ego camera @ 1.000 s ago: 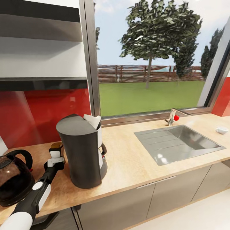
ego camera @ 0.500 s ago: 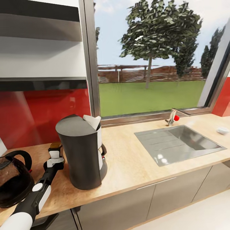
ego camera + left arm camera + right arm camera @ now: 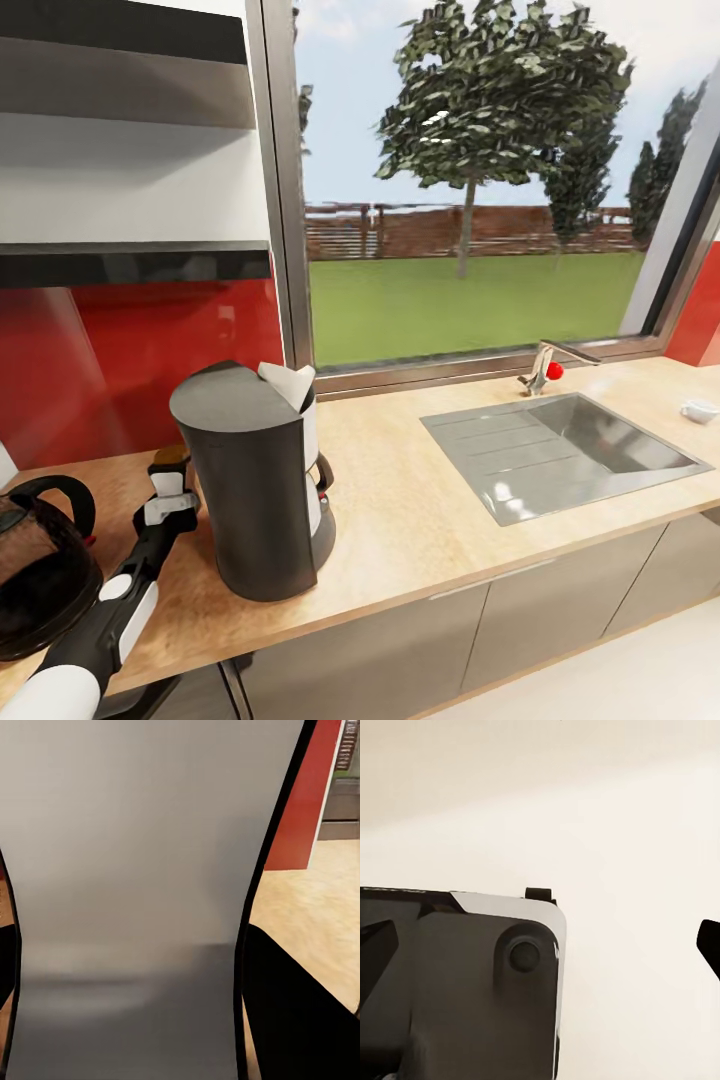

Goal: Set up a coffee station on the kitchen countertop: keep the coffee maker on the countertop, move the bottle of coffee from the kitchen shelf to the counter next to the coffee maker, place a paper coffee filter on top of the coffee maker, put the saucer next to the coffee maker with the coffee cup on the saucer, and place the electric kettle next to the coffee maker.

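The left arm (image 3: 95, 630) is seen in the head view as glossy black segments alternating with white shells; a small white round cap sits at one joint, and a white block forms the wrist behind the left gripper (image 3: 168, 478). In the right wrist view, a dark grey flat plate (image 3: 457, 982) with a rounded corner, pale edge and one round recessed screw is noted, with black fingertips (image 3: 710, 941) at the frame edges.

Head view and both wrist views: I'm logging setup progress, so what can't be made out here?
- Bottle of coffee: head view, mostly hidden by the left pincer and coffee maker; release unclear.
- Electric kettle: cut off by the frame's left edge.
- Coffee cup: tiny, at the right edge; any saucer under it unreadable.
- Right pincer: right wrist view, fingers barely visible; state unclear.
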Robot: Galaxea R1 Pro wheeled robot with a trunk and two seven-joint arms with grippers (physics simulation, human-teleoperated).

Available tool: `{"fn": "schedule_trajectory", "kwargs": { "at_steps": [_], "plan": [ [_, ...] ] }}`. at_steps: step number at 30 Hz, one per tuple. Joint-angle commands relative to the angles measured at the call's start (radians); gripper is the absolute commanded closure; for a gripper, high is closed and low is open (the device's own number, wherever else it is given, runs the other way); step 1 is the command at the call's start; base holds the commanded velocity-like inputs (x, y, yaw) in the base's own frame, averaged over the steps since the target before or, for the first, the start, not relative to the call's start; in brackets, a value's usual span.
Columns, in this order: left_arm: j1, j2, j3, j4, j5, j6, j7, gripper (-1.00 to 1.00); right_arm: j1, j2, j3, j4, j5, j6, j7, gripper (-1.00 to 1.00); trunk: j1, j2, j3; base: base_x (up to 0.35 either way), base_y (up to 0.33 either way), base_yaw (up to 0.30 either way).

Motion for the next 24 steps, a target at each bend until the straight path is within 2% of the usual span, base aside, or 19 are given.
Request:
{"fn": "schedule_trajectory", "kwargs": {
  "at_steps": [1,2,21,24],
  "plan": [
    [0.0,0.0,0.003,0.001,0.008,-0.009,-0.01,1.0,-0.001,0.0,-0.009,0.001,0.007,-0.003,0.004,-1.0,0.001,-0.002,-0.002,0.0,0.0,0.0],
    [0.0,0.0,0.002,0.001,0.007,-0.01,-0.01,-1.0,-0.001,0.0,-0.009,0.001,0.007,-0.003,0.004,-1.0,0.001,-0.002,-0.002,0.0,0.0,0.0],
    [0.001,0.002,0.003,0.016,0.009,-0.012,-0.01,-1.0,-0.001,0.0,-0.009,0.001,0.006,-0.003,0.004,-1.0,0.001,-0.002,-0.002,0.0,0.0,0.0],
    [0.001,0.002,0.003,0.016,0.009,-0.012,-0.01,-1.0,-0.001,0.0,-0.009,0.001,0.006,-0.003,0.004,-1.0,0.001,-0.002,-0.002,-0.162,0.0,0.0]
  ]
}}
